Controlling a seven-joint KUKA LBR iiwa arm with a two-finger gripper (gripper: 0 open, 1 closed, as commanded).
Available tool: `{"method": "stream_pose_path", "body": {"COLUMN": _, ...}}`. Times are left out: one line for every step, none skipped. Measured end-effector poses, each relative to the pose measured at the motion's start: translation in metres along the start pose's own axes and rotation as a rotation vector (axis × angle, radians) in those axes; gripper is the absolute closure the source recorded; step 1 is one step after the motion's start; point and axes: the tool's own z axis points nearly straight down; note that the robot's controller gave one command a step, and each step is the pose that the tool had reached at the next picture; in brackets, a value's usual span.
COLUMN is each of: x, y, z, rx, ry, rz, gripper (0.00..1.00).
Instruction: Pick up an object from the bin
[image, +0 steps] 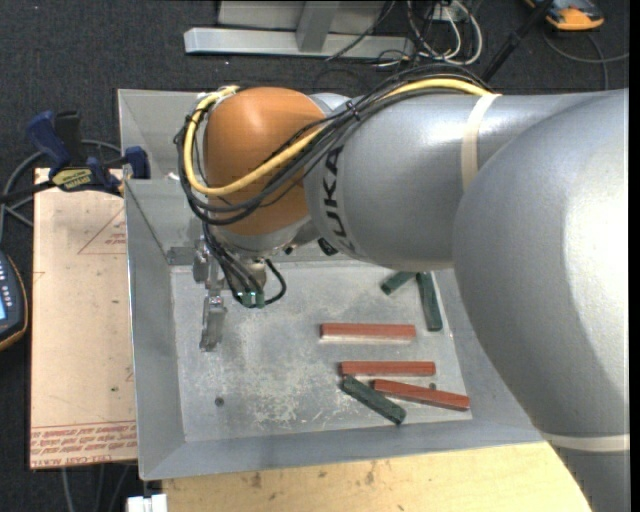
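green stick (398, 284): end under arm (450, 180) | bin (150, 300): right side covered

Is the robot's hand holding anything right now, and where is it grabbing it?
Nothing that shows. The gripper hangs over bare bin floor on the left; the red-brown sticks and green sticks lie farther right.

It was a robotics lab, plainly, not a home or a shop. A big silver industrial arm (480, 200) with KUKA lettering came in from 3 o'clock, with an orange cover (260, 150) at its wrist and yellow and black cables (235, 190) running along it. It hung over a grey metal bin (150, 330) set on dark carpet (60, 60). At 12 o'clock lay a metal stand base (300, 35) and loose wiring (440, 35).
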Motion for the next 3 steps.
{"method": "stream_pose_path", "body": {"x": -0.067, "y": -0.027, "z": 0.018, "rx": 0.001, "ry": -0.01, "rz": -0.197, "gripper": 0.0}}
{"method": "stream_pose_path", "body": {"x": -0.061, "y": -0.074, "z": 0.006, "rx": 0.001, "ry": -0.009, "rz": -0.171, "gripper": 0.0}}
{"method": "stream_pose_path", "body": {"x": -0.048, "y": -0.144, "z": -0.001, "rx": 0.002, "ry": -0.008, "rz": -0.021, "gripper": 0.0}}
